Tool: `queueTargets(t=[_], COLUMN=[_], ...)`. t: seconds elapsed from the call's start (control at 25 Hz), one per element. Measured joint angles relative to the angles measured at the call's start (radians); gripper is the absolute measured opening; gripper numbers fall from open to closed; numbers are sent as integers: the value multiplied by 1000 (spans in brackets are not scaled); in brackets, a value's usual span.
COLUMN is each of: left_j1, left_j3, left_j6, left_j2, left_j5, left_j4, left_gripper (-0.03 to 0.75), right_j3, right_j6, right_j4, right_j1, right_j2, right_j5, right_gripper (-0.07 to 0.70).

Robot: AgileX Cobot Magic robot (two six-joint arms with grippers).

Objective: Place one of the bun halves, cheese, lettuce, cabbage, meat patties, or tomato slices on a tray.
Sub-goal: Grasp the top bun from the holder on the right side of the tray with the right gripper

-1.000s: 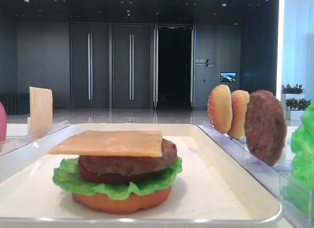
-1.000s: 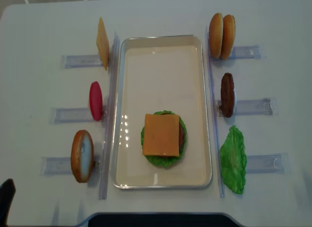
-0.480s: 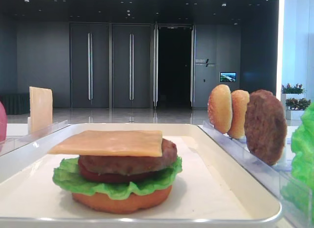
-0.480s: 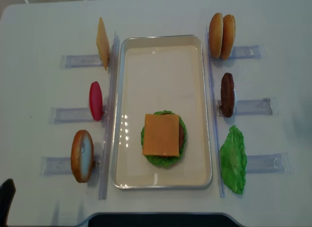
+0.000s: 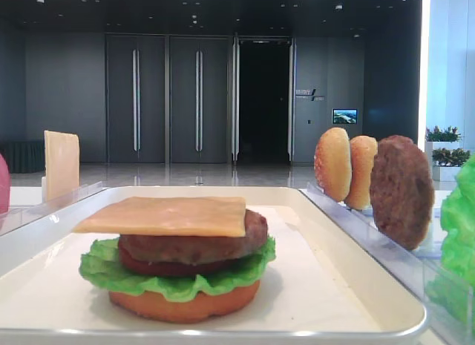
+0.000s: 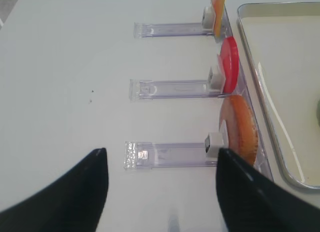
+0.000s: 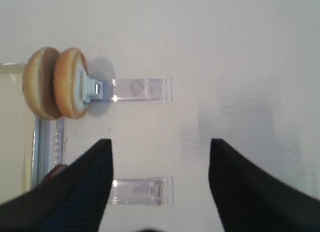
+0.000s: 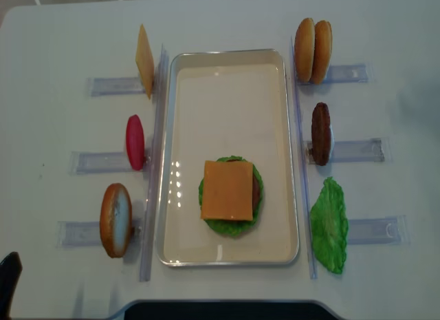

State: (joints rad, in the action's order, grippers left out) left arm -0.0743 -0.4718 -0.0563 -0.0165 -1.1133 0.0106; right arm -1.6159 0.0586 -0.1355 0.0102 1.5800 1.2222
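On the tray point(image 8: 172, 162) a stack sits toward its near end: a flat orange-brown disc at the bottom, lettuce point(image 5: 178, 284), a dark red tomato slice point(image 5: 159, 268) mostly hidden under a meat patty point(image 5: 194, 245), and a square cheese slice point(image 8: 228, 190) on top. From above the cheese covers nearly everything but a green fringe. In the low front view a second lettuce leaf point(image 8: 329, 226) is cut off by the right edge, and a red slice point(image 8: 135, 142) by the left. The two bun halves point(image 8: 313, 50) stand on edge, side by side, in a clear rack point(image 7: 135, 89) at the far right, glossy and golden-brown (the right wrist view shows them from above). A spare patty point(image 8: 320, 133) stands just nearer. The right gripper point(image 7: 160, 184) hangs over bare table with its jaws wide apart, holding nothing. The left gripper point(image 6: 162, 192) is likewise spread and empty, near a bun point(image 6: 241, 128) standing in a rack. The table point(image 8: 55, 45) is plain white; behind it are dark panelled doors point(image 5: 167, 100).
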Motion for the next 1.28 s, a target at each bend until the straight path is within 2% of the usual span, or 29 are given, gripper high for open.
queueTargets(t=[0.2,0.36,1.0,1.16,1.28], left_j1=[0,0,0,0,0], left_j3=[0,0,0,0,0], left_j6=[0,0,0,0,0], left_j2=[0,0,0,0,0], left_j5=[0,0,0,0,0], left_j4=[0,0,0,0,0], left_gripper=[517,517,517,517,517], right_j3=[-107,-150,-194,-211,-220], right_j6=[2,4,8,-39,-77], right_j4=[0,0,24,-9,-13], right_j1=[0,0,2,-11,-53], right_j2=[126,206,315,316,316], right_j5=[0,0,1,1,1], right_gripper=[429,429,428,428,428])
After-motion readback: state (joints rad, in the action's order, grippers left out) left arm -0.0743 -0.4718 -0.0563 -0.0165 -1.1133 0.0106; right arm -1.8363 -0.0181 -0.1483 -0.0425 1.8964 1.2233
